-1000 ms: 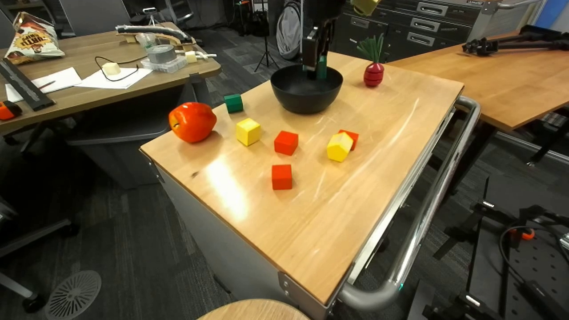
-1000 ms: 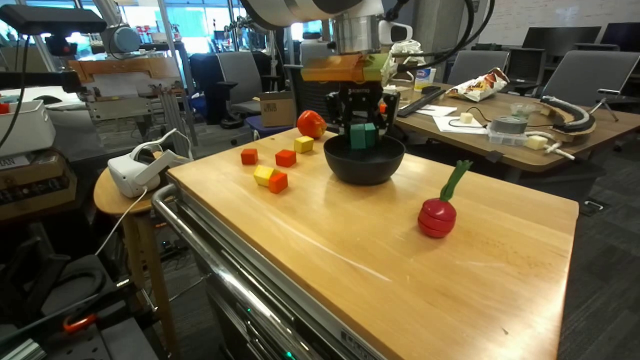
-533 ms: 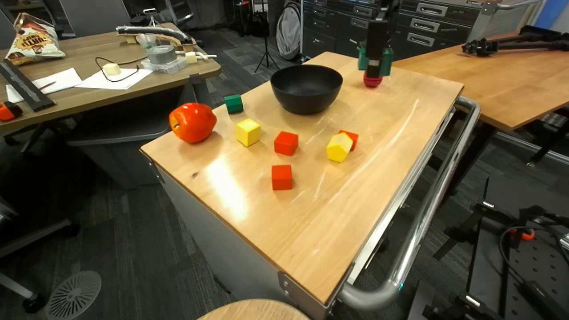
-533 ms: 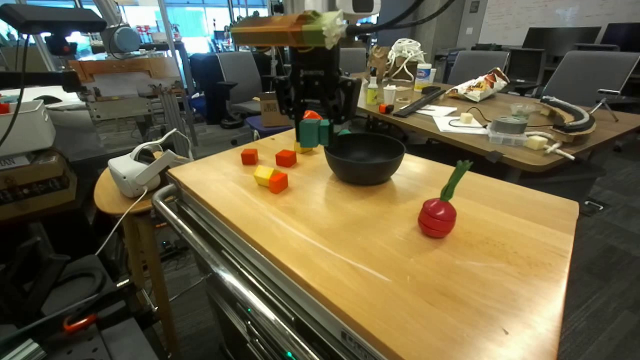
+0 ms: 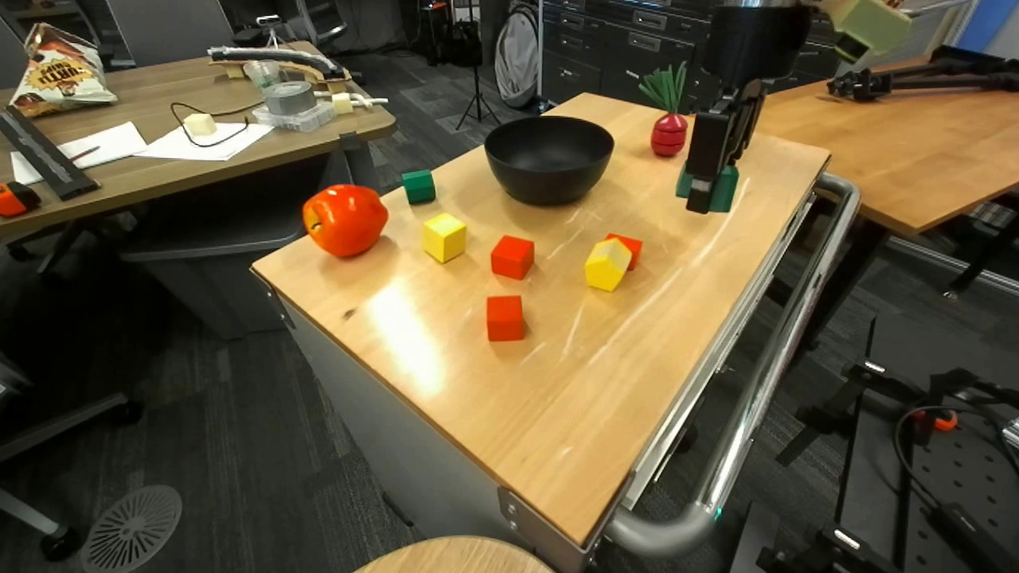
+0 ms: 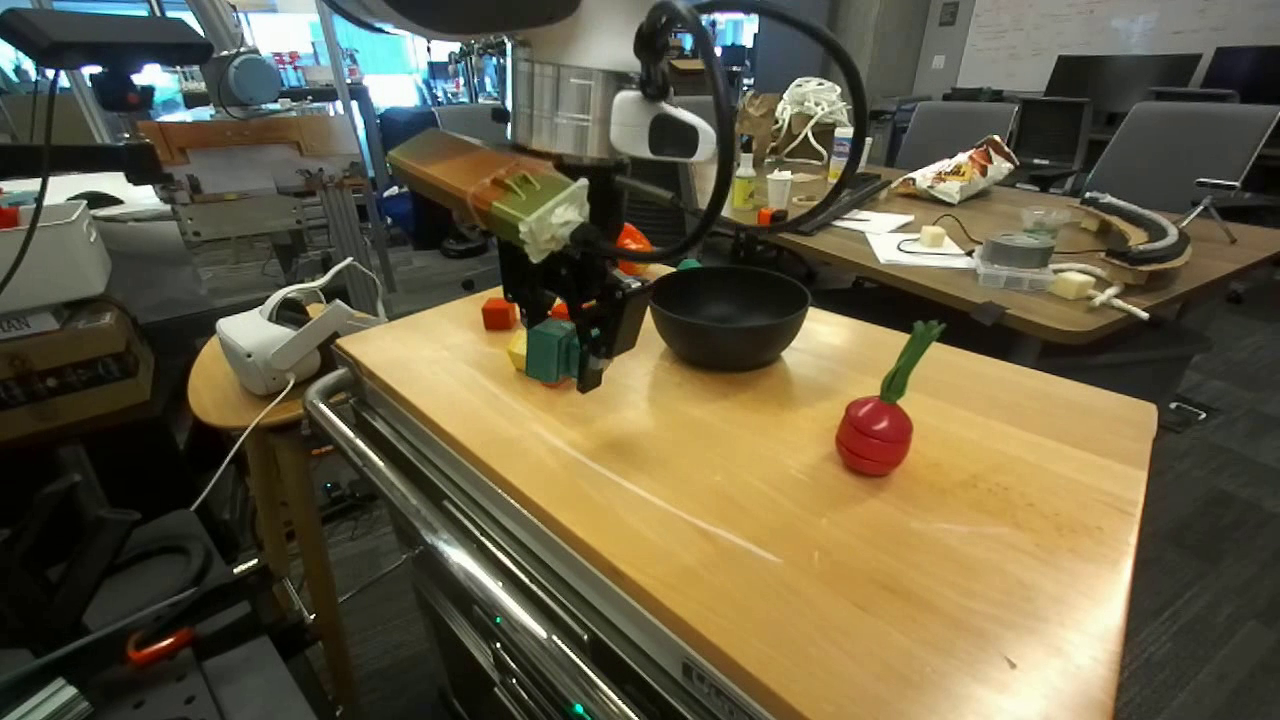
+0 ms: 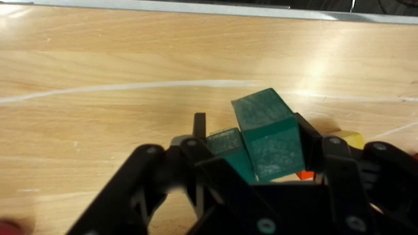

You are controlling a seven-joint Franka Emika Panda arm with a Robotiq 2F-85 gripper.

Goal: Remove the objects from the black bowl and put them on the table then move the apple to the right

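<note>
Two green blocks (image 7: 274, 147) are pinched side by side in my gripper (image 7: 251, 130), one tilted against the other. In both exterior views the gripper hangs low over the table (image 5: 557, 414), near its rail side. The black bowl (image 5: 549, 163) stands behind, and nothing shows inside it. The apple (image 5: 345, 220) rests at the table's far corner from the rail. On the table lie a green block (image 5: 419, 185), yellow blocks (image 5: 444, 236) and several red blocks (image 5: 505, 317). The dark red fruit with a green top (image 6: 874, 435) stands upright beyond the bowl.
A silver metal rail (image 5: 764, 382) runs along the table edge close to my gripper. A yellow block (image 5: 607, 264) touching a red one (image 5: 633, 245) sits near the held blocks. A cluttered desk (image 6: 1000, 220) stands apart from the table.
My gripper has risen out of the black bowl with the green blocks, swung toward the rail side and come down lower over the table. The other things have stayed put.
</note>
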